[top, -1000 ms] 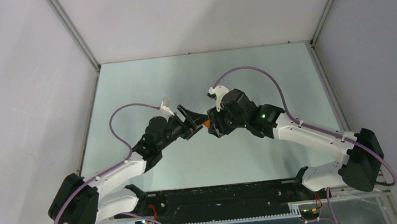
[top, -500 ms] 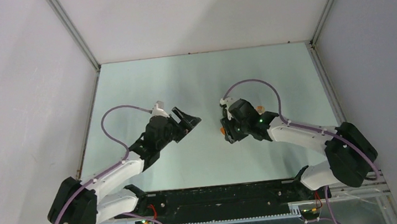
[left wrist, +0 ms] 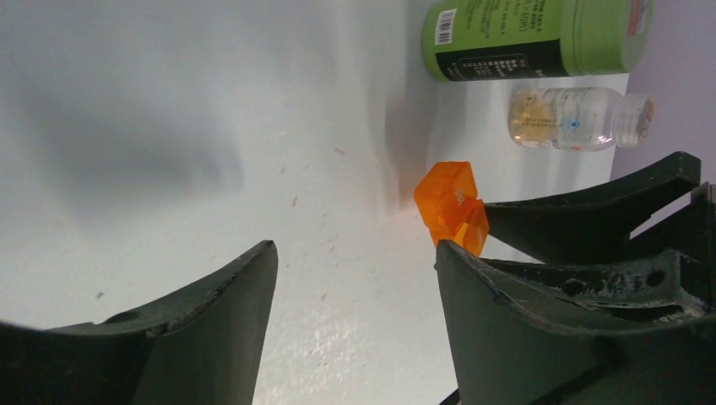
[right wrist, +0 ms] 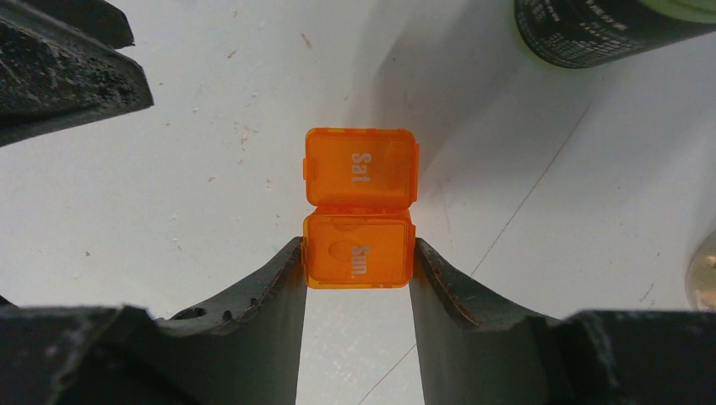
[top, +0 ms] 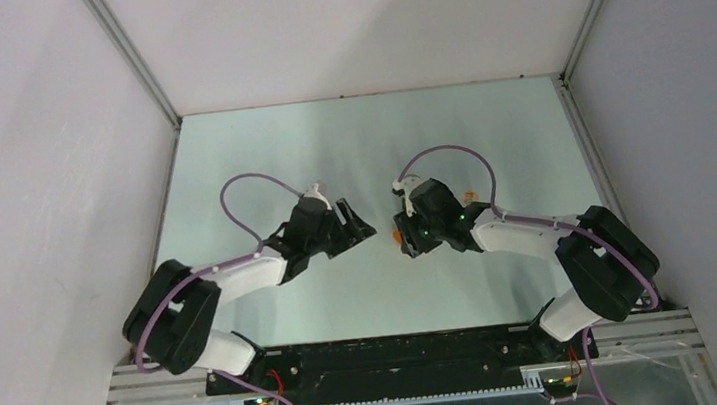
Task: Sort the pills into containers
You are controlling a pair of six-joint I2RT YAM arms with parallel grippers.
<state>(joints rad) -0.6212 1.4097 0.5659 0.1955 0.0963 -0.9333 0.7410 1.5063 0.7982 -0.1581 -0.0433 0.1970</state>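
Observation:
The orange box [right wrist: 360,228] has two lidded cells marked "Sat" and "Sun", both lids down. My right gripper [right wrist: 358,247] is shut on its "Sun" end, low over the table. In the top view the box [top: 397,236] shows at that gripper's [top: 403,239] tip. My left gripper [left wrist: 355,249] stands open and empty, a short way left of the box [left wrist: 450,201]. The green bottle [left wrist: 540,38] with its dark label and the clear vial [left wrist: 574,118] lie beyond the box. The vial holds something yellowish. Loose pills are out of view.
The right gripper's fingers [left wrist: 583,207] fill the right side of the left wrist view. The green bottle [right wrist: 608,25] and the vial's edge [right wrist: 705,270] lie to the right of the held box. Grey walls enclose the table [top: 328,145] on three sides.
The two grippers met at the orange box a second ago. The left one has let go and come down; the right one has carried the box right and lower.

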